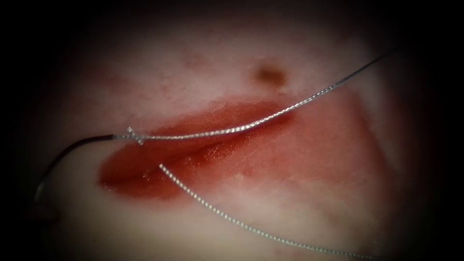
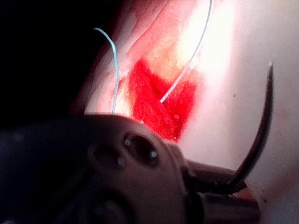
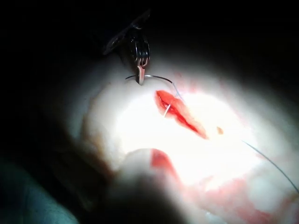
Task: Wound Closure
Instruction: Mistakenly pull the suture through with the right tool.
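The tissue (image 1: 299,203) bears a red, wet cut (image 1: 193,145). The dark curved needle (image 1: 63,154) lies over the tissue left of the cut and is not in it. Its tail joins the thread (image 1: 251,123), which crosses over the cut toward the upper right. A second strand (image 1: 217,212) comes out of the cut and runs to the lower right. My left tool (image 2: 231,184) is shut on the needle (image 2: 261,126) near the middle of its curve; it also appears beyond the cut (image 3: 139,77). A blurred shape close to the camera is my right tool (image 3: 140,186).
A small brown spot (image 1: 269,75) marks the tissue above the cut's right end. Red fluid stains the tissue to the right of the cut (image 1: 338,140).
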Motion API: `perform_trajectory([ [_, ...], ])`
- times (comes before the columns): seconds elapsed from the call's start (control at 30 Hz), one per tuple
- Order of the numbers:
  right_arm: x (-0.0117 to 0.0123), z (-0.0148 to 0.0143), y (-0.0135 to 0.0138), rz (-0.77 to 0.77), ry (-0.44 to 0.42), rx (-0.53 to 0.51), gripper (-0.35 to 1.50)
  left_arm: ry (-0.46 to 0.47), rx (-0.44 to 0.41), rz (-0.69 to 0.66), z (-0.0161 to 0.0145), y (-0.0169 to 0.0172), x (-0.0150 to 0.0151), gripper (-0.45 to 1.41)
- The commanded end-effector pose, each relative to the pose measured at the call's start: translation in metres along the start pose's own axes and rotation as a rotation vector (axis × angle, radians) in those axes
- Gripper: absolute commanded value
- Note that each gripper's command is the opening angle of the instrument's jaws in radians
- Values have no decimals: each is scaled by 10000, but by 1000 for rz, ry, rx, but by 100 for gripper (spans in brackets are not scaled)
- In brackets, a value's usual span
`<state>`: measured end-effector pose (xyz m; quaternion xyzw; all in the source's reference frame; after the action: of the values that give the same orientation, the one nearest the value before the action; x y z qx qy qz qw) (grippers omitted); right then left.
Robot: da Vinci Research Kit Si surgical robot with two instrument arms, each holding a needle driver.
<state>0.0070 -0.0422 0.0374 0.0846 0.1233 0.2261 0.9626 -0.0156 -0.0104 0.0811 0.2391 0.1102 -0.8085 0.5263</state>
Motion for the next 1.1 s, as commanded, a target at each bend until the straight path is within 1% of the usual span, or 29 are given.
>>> perform_trajectory([
  [0.03, 38, 0, -13, -10, 43, 4, 125, -4, 4, 1, -6, -8, -7, -45],
  [0.07, 52, 1, -19, -20, 72, 1, 125, -3, 4, 1, -6, -8, -7, -45],
  [0.13, 72, 5, -27, -39, 110, -13, 121, -5, 12, -10, -11, -9, -9, -45],
  [0.2, 94, 12, -36, -28, 153, -18, 120, -19, 40, -13, -18, -10, -12, -45],
  [0.23, 102, 16, -39, -33, 168, -12, 116, -23, 60, -16, -22, -12, -13, -45],
  [0.3, 121, 24, -44, -30, 192, 24, 99, -27, 120, -45, -33, -15, -16, -45],
  [0.33, 140, 34, -47, -29, 205, 44, 99, -23, 164, -64, -40, -18, -18, -45],
  [0.43, 166, 47, -50, -35, 212, 72, 101, -37, 177, -81, -41, -19, -18, -45],
  [0.47, 174, 51, -51, -43, 215, 83, 96, -37, 180, -87, -41, -19, -19, -45],
  [0.53, 190, 59, -51, -75, 220, 100, 79, -44, 192, -107, -42, -19, -21, -45],
  [0.6, 209, 68, -52, -77, 238, 109, 73, -51, 202, -113, -43, -20, -23, -45],
  [0.67, 227, 76, -52, -84, 265, 100, 73, -56, 204, -120, -44, -20, -23, -45],
  [0.7, 234, 79, -52, -93, 273, 94, 78, -59, 205, -120, -44, -19, -23, -45],
  [0.77, 252, 86, -53, -100, 292, 80, 79, -65, 206, -121, -44, -19, -24, -45],
  [0.83, 267, 92, -54, -98, 307, 91, 78, -74, 210, -125, -42, -19, -23, -45],
  [0.87, 284, 100, -55, -103, 331, 148, 64, -65, 202, -126, -39, -18, -23, -45],
  [0.97, 306, 111, -55, -109, 339, 167, 66, -58, 198, -117, -36, -17, -22, -45],
  [1.1, 329, 122, -47, -115, 341, 172, 64, -57, 198, -121, -37, -17, -22, -45],
])
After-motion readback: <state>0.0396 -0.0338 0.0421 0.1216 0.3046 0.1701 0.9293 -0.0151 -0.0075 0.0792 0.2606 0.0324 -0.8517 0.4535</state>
